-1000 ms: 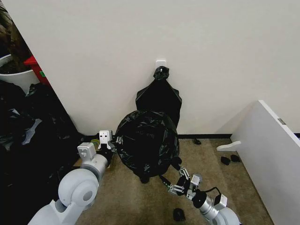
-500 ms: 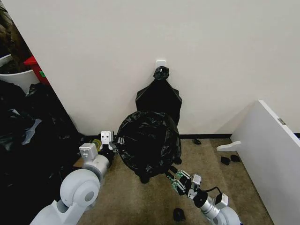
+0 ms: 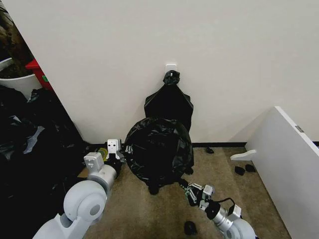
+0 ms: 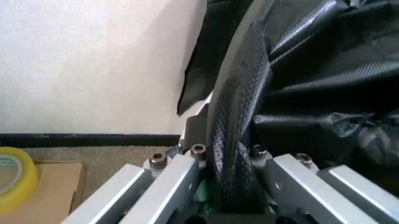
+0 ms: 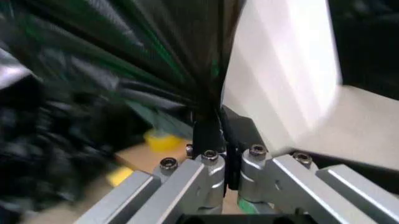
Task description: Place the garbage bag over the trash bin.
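Reaching in from the lower right of the head view, the right gripper (image 3: 185,188) sits low over the tan carpet at the lower right edge of the garbage bag (image 3: 158,149). From its own wrist camera its fingers (image 5: 209,175) are pressed close together with a thin fold of black plastic caught between them. A small dark object (image 3: 190,228) lies on the carpet beside that arm.

At the lower left, the left gripper (image 3: 122,153) meets the left side of the bag. Its wrist camera shows its fingers (image 4: 187,168) clamped narrowly on a bag-covered rim edge. A roll of yellow tape (image 4: 14,179) rests on a cardboard piece (image 4: 44,189) just beside that gripper.

Between the two grippers, the glossy black bag forms a rounded, crinkled dome, held up off the floor close to the wall. It covers what lies under it, so the bin's body cannot be made out.

Behind it, a knot-topped bunch of black bags (image 3: 169,102) hangs against the cream wall (image 3: 224,59). Far left is a heap of black plastic sheeting (image 3: 30,144) below a white tub (image 3: 20,82). A white panel (image 3: 289,164) stands at the right.
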`<state>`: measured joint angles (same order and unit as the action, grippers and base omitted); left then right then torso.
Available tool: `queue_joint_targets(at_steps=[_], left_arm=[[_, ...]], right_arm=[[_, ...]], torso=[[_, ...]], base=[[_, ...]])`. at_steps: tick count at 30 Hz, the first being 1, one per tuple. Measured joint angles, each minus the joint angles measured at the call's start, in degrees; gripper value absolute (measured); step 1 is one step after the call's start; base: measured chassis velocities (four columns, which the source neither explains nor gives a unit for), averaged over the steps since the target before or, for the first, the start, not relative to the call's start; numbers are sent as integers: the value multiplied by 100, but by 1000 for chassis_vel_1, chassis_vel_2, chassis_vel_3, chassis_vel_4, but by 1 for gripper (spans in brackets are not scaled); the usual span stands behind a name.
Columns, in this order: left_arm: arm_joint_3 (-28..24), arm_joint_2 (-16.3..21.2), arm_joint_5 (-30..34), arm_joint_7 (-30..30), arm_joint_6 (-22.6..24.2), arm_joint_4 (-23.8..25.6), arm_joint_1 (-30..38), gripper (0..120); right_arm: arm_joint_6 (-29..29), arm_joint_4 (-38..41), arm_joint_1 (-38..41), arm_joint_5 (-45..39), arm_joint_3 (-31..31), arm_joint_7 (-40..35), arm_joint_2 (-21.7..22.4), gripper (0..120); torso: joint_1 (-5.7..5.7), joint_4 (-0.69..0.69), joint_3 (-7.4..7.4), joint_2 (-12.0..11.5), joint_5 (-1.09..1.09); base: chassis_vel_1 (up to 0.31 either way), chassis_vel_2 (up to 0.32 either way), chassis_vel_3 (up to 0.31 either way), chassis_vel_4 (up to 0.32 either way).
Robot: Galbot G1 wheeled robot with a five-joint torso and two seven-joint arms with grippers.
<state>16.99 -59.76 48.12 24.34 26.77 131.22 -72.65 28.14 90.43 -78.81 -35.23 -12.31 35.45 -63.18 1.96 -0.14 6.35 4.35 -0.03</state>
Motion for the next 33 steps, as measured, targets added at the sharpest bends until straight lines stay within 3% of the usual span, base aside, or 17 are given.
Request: queue_joint_targets(at_steps=[6, 8, 10, 13, 14, 16, 19, 20, 23, 24, 26, 27, 29, 33], left_arm=[[-1, -12, 0, 2, 0, 98, -30, 1], [-1, -23, -1, 2, 2, 120, -36, 1], [-1, -26, -7, 4, 1, 120, -37, 1], [2, -49, -104, 10, -118, -57, -26, 1], [2, -49, -104, 10, -118, -57, -26, 1], [-1, -52, -222, 2, -335, -251, -23, 1], [-30, -36, -398, -7, -532, -378, -47, 1], [-54, -30, -476, -11, -603, -422, -60, 1], [-229, -24, -885, -70, -903, -593, -132, 1], [-229, -24, -885, -70, -903, -593, -132, 1], [-334, -92, -1135, -143, -1126, -699, -144, 1], [-334, -92, -1135, -143, -1126, -699, -144, 1], [-422, -209, -1347, -244, -1391, -843, -143, 1], [-477, -323, -1472, -316, -1598, -981, -137, 1]], right_arm=[[-92, -1, -30, 829, -32, -921, -5, 0], [131, -36, -68, 1398, -31, -1222, 16, 2], [256, -37, -86, 1456, -14, -1230, 33, 5], [808, -180, -105, 1145, -102, -365, 114, 20], [808, -180, -105, 1145, -102, -365, 114, 20], [954, -554, -22, 521, -444, 724, 222, 29], [941, -624, 1, 160, -723, 796, 276, 40], [908, -537, -21, 39, -774, 630, 296, 43], [604, 475, -261, -222, -708, -805, 367, 56], [604, 475, -261, -222, -708, -805, 367, 56], [216, 1446, -443, -269, -450, -1986, 401, 66], [216, 1446, -443, -269, -450, -1986, 401, 66], [-216, 2361, -546, -366, -130, -2839, 437, 57], [-491, 2994, -537, -271, 295, -3232, 535, 43]], torso=[[0, 0, 0, 0, 0], [0, 0, 0, 0, 1], [0, 0, 0, 0, 0], [0, 0, 0, 0, 0], [0, 0, 0, 0, 0], [0, 0, 0, 0, 1], [0, -1, 0, 0, 0], [0, -1, 0, 0, 0], [0, 1, 0, 0, -1], [0, 1, 0, 0, -1], [0, 0, 0, 0, 0], [0, 0, 0, 0, 0], [0, 0, 0, 0, -2], [0, 0, 0, 0, 0]], base=[[0, 0, 0, 0], [0, 0, 0, 0], [0, 0, 0, 0], [0, 0, 0, 0], [0, 0, 0, 0], [0, 0, 0, 0], [0, 0, 0, 0], [0, 0, 0, 0], [0, 0, 0, 0], [0, 0, 0, 0], [0, 0, 0, 0], [0, 0, 0, 0], [0, 0, 0, 0], [0, 0, 0, 0]])
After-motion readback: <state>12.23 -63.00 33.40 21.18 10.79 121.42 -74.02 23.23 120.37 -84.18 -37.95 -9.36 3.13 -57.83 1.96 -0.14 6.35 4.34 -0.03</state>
